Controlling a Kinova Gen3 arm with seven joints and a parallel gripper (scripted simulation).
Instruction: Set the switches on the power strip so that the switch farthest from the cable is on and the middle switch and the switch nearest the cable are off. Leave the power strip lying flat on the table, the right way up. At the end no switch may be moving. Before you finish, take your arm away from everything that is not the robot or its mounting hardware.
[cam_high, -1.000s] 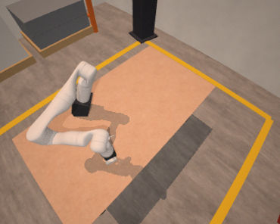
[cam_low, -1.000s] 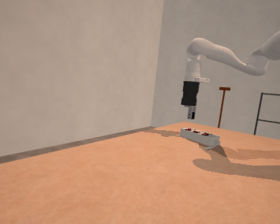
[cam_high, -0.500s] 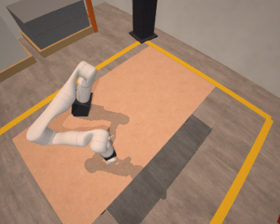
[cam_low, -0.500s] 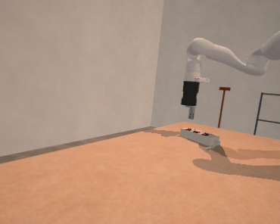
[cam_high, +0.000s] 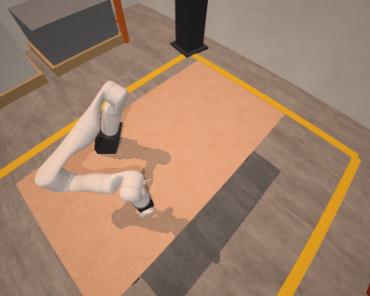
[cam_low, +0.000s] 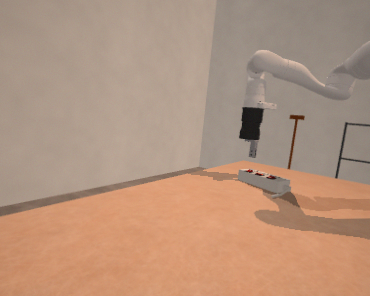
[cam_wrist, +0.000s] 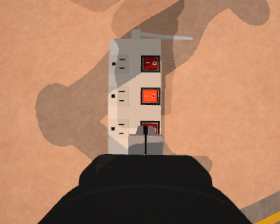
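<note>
Closed fingers (cam_high: 146, 212) (cam_low: 252, 150) above the power strip (cam_low: 263, 181) (cam_wrist: 135, 80)

The wrist view shows the middle switch (cam_wrist: 150, 96) glowing orange, unlike the exterior view; the strip lies flat on the surface (cam_high: 200, 130) (cam_low: 150, 240) (cam_wrist: 225, 125) below the fingers, and the arm (cam_high: 90, 182) (cam_low: 290, 70) points them downward.

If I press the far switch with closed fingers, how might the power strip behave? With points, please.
The power strip (cam_low: 264, 182) (cam_wrist: 120, 112) lies flat, so rolling seems unlikely. Its boxy casing looks stiff. Pressing near its end, off-centre, might tip or slide it slightly.
</note>
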